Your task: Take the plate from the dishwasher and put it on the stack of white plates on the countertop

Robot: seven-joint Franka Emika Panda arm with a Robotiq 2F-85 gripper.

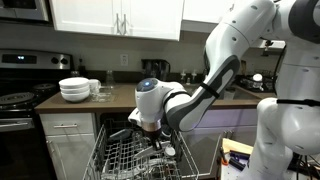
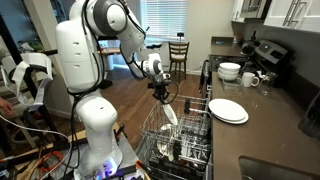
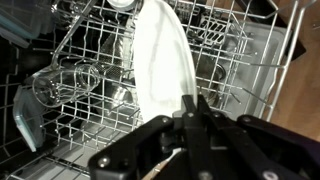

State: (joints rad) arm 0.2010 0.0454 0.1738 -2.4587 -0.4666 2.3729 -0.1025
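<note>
The white plate [image 3: 158, 62] hangs on edge from my gripper, above the dishwasher's rack [image 3: 90, 60]. My gripper [image 3: 195, 104] is shut on the plate's rim from above. In both exterior views the arm reaches down over the pulled-out rack [image 1: 130, 155] [image 2: 190, 135], with the gripper [image 2: 164, 98] [image 1: 150, 128] above the rack and the plate [image 2: 170, 113] below it. The low stack of white plates [image 2: 228, 110] lies on the dark countertop [image 2: 270, 135], beside the dishwasher. In the second exterior view [image 1: 120, 96] the countertop shows, and the stack is seen there.
A pile of deep white bowls [image 1: 75, 89] [image 2: 230, 71] and mugs [image 2: 250, 78] stand farther along the counter, near the stove [image 1: 15, 100]. A clear glass [image 3: 65, 85] lies in the rack. White cabinets hang above the counter.
</note>
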